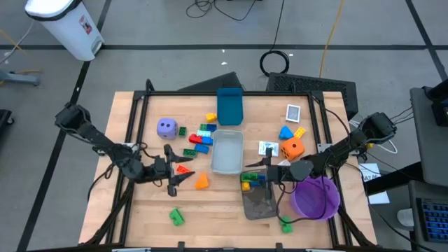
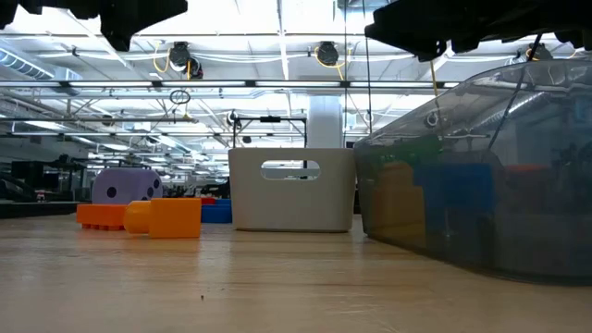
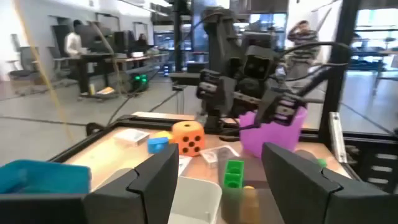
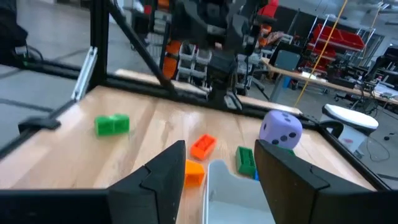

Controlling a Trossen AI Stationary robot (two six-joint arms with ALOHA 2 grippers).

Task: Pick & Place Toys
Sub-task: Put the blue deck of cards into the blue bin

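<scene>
toys [image 1: 201, 138] lie scattered mid-frame on the surface, some already in the dark tray [image 1: 260, 203]. left pincer [image 1: 175, 171] and right pincer [image 1: 262, 170] both hover released and empty; next likely descends onto the orange brick [image 1: 201, 182].

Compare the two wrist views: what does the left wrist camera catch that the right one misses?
Left wrist only: the orange dotted die, the purple round plastic bowl and the right arm above them. Right wrist only: the purple dotted die, a green plastic brick lying alone and the left arm beyond. Shared: the pale grey rectangular tray, seen from opposite ends, between each gripper's open, empty fingers.
</scene>
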